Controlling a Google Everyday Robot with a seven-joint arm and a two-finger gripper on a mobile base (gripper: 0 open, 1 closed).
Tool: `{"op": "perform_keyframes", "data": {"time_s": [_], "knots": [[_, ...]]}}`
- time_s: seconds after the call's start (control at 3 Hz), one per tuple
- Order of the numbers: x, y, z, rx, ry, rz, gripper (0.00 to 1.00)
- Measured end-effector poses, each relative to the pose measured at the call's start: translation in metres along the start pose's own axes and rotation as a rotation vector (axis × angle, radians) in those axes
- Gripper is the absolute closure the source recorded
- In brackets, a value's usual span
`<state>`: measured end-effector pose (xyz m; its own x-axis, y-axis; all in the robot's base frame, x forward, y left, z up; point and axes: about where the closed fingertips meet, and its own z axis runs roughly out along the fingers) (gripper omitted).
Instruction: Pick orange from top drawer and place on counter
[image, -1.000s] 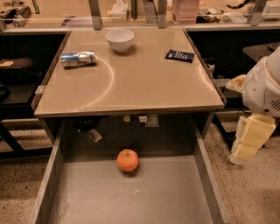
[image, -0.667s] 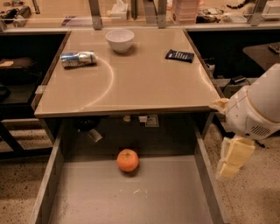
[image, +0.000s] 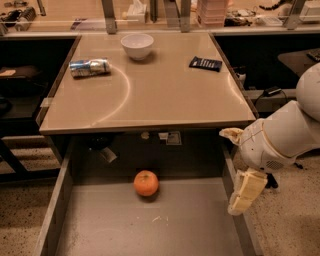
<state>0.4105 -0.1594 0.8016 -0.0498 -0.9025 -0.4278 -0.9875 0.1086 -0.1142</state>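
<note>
The arm (image: 280, 137) is swinging in from the right: over the last second its end effector (image: 245, 192) travels left and down, from well outside the drawer (image: 150, 230) to where it now hangs, right at the drawer's right wall, pointing downward. Whether it is open or closed I cannot tell from this view, but it carries nothing. The orange (image: 146, 183) does not move through any of this; it sits on the drawer floor near the back, about midway across, just in front of the shadow under the worktop (image: 165, 95), and well apart from the end effector. The drawer is already pulled fully out, so the opening step looks finished and the arm is in its approach to the fruit. No grasp is made yet, and the task is in its early part. The next move probably calls for carrying the end effector further left over the wall and down onto the orange, without clipping the wall or the worktop's front edge above the fruit. A round fruit on a flat metal floor may roll if nudged off centre. The worktop holds a bowl (image: 137, 46), a can (image: 90, 67) lying on its side and a dark packet (image: 205, 63), all toward the back, leaving the front part bare for the placing.
</note>
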Motion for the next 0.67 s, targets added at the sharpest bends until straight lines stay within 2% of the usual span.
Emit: {"op": "perform_keyframes", "data": {"time_s": [0.33,0.67], "knots": [[-0.002,0.0,0.015,-0.001,-0.056,0.019,0.0],[-0.005,-0.003,0.056,-0.003,-0.174,0.061,0.0]]}}
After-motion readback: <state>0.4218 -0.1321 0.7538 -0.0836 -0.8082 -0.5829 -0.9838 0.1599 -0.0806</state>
